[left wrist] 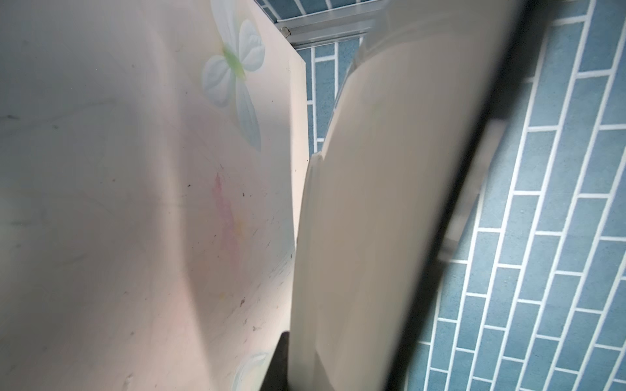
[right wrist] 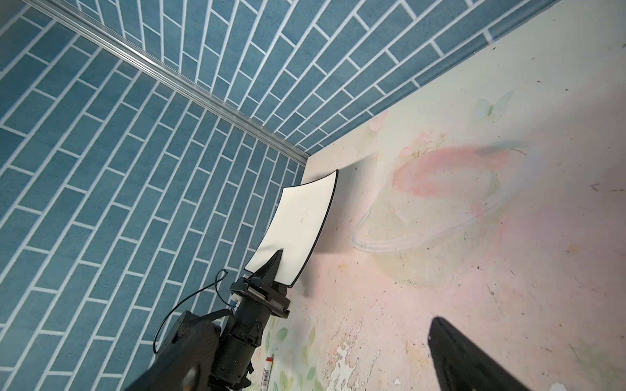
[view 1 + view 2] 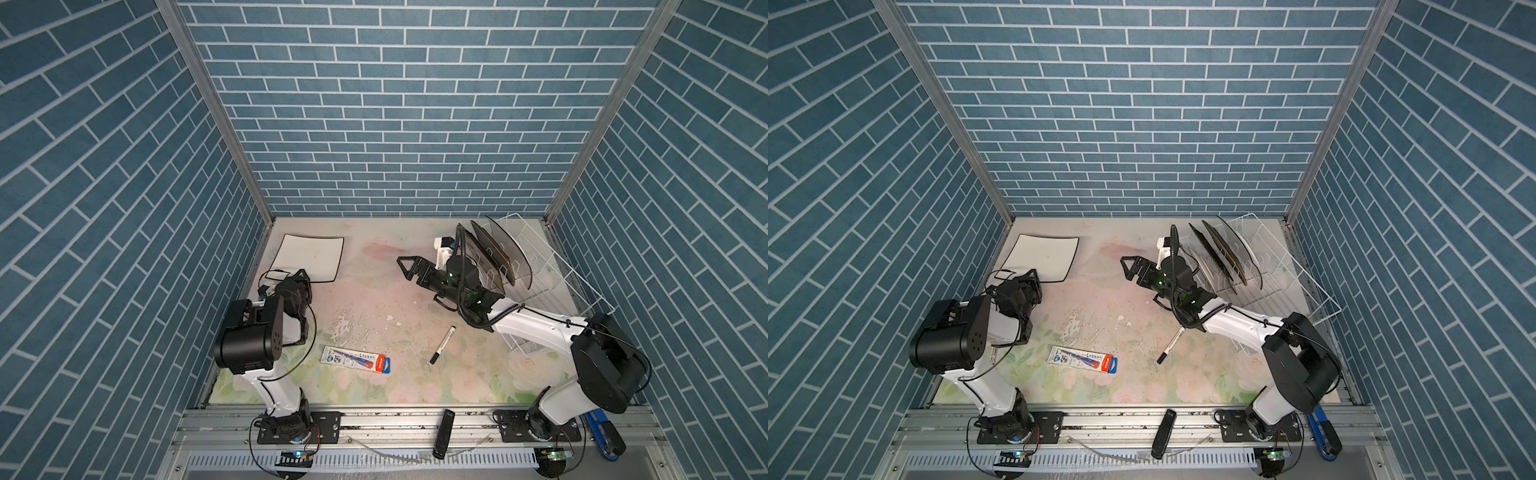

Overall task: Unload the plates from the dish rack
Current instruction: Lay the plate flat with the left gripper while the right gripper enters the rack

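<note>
Plates (image 3: 492,253): 3 visible in dish rack (image 3: 579,286), 1 white plate (image 3: 309,257) in left claw (image 3: 302,275); right claw (image 3: 409,269) wide.

Open worktop (image 3: 374,291) runs through the middle, between the white plate (image 3: 309,257) at the far-left corner and the dish rack (image 3: 552,274) at far right; you can pass there. Toward the front, a marker (image 3: 442,345) and a flat packet (image 3: 355,359) lie in the way. Right arm (image 3: 536,328) overhangs the rack's near end.
</note>
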You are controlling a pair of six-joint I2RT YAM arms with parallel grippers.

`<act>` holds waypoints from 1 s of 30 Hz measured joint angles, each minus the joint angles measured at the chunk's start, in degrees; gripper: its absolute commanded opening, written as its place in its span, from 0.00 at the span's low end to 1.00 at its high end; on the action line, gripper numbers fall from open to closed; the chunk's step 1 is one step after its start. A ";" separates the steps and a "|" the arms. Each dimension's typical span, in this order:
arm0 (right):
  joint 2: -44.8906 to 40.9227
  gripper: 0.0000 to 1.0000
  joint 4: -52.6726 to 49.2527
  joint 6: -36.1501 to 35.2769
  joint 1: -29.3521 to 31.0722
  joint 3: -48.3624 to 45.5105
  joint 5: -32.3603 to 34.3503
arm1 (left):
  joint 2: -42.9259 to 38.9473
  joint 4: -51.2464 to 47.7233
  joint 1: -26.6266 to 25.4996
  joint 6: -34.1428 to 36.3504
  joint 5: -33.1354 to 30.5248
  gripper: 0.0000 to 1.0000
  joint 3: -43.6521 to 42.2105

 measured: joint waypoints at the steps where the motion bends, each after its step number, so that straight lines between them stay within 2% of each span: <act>1: 0.28 0.99 -0.31 0.00 0.00 0.37 -0.26 | 0.26 -0.02 0.07 0.02 0.02 0.00 0.42; 22: 2.73 0.99 -6.86 -0.13 0.17 3.43 -2.16 | 5.64 -1.09 2.03 0.02 2.14 0.00 6.73; 30: 3.61 0.99 -8.24 -0.31 0.22 4.61 -2.58 | 6.54 -5.38 2.93 0.04 3.08 0.00 8.52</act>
